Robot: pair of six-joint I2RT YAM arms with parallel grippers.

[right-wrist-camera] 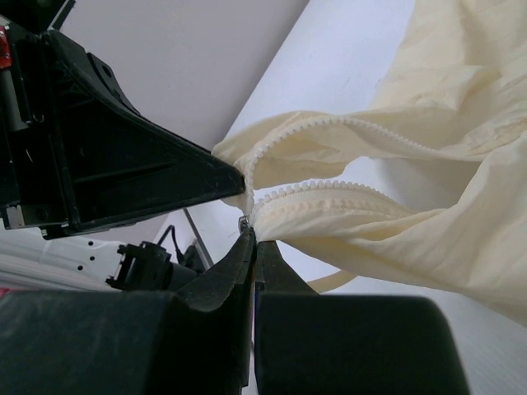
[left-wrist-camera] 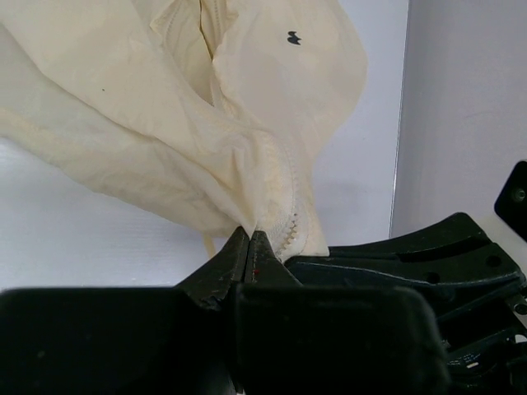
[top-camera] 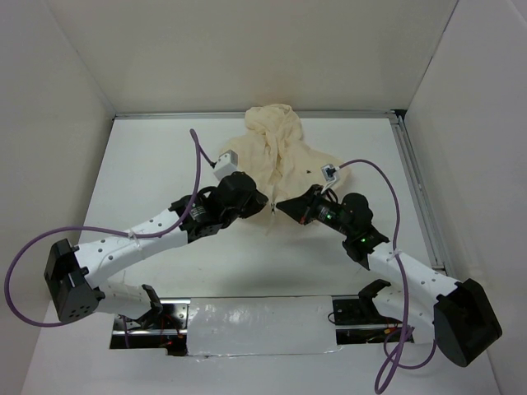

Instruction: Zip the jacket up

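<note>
The cream jacket [top-camera: 276,152] lies crumpled at the back middle of the table, its zipper open at the near hem. My left gripper [top-camera: 262,206] is shut on the hem's cloth beside the zipper teeth [left-wrist-camera: 290,222]; its jaws [left-wrist-camera: 249,236] are pressed together on the fabric. My right gripper [top-camera: 281,206] faces it from the right, fingertips almost touching. In the right wrist view its jaws [right-wrist-camera: 250,234] are shut on the small metal zipper pull [right-wrist-camera: 244,221], where the two tooth rows [right-wrist-camera: 329,191] meet. The left gripper's fingers [right-wrist-camera: 148,173] show just above.
White walls enclose the table on three sides, with a metal rail [top-camera: 416,181] along the right. A foil-covered strip [top-camera: 255,325] lies at the near edge between the arm bases. Purple cables [top-camera: 383,177] loop off both wrists.
</note>
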